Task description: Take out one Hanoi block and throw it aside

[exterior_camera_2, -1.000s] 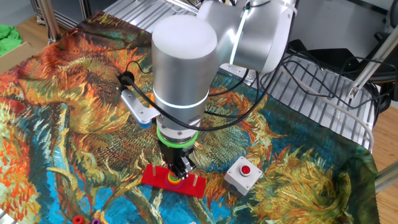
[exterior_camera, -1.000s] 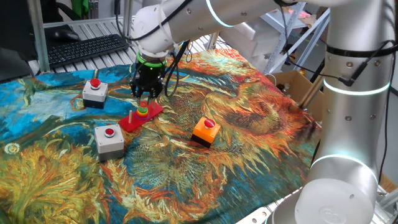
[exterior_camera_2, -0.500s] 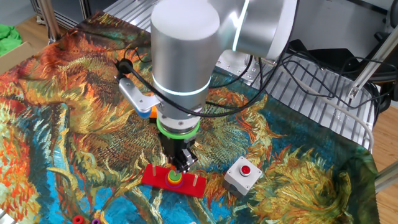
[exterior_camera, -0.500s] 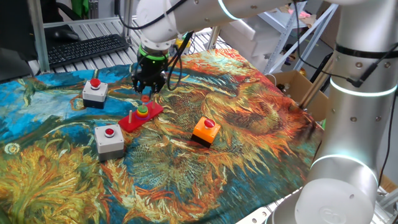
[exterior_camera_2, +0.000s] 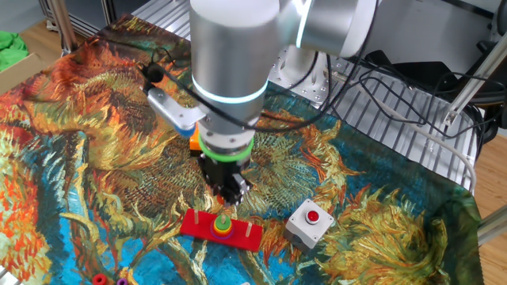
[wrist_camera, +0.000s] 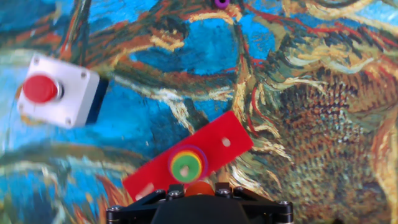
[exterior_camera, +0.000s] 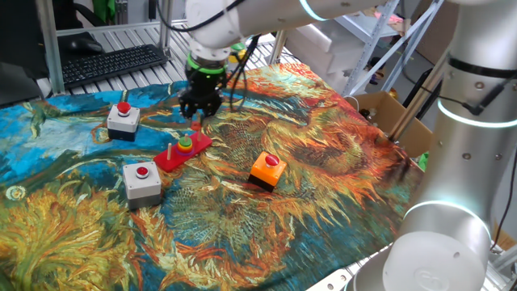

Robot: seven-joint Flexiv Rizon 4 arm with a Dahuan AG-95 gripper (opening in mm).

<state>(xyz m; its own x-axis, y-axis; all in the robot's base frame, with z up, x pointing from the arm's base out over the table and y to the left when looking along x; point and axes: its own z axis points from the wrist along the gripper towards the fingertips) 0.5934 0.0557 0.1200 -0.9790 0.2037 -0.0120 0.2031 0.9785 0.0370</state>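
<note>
The red Hanoi base (exterior_camera: 179, 153) lies on the painted cloth with a stack of coloured rings (exterior_camera: 185, 145) on one peg. It also shows in the other fixed view (exterior_camera_2: 207, 227) and in the hand view (wrist_camera: 224, 146), where the ring stack (wrist_camera: 188, 165) is seen from above. My gripper (exterior_camera: 199, 115) hangs above and just behind the base, also seen in the other fixed view (exterior_camera_2: 230, 192). It is shut on a small orange-red Hanoi block (wrist_camera: 198, 188), held clear above the pegs.
A grey button box (exterior_camera: 123, 120) stands left of the base, another (exterior_camera: 142, 179) in front of it, and an orange button box (exterior_camera: 266, 170) to the right. A white button box (wrist_camera: 59, 90) and a purple ring (wrist_camera: 221, 3) show in the hand view. A keyboard (exterior_camera: 113, 63) lies behind the cloth.
My gripper has risen from the ring stack and moved back and right, carrying the orange-red block off the peg.
</note>
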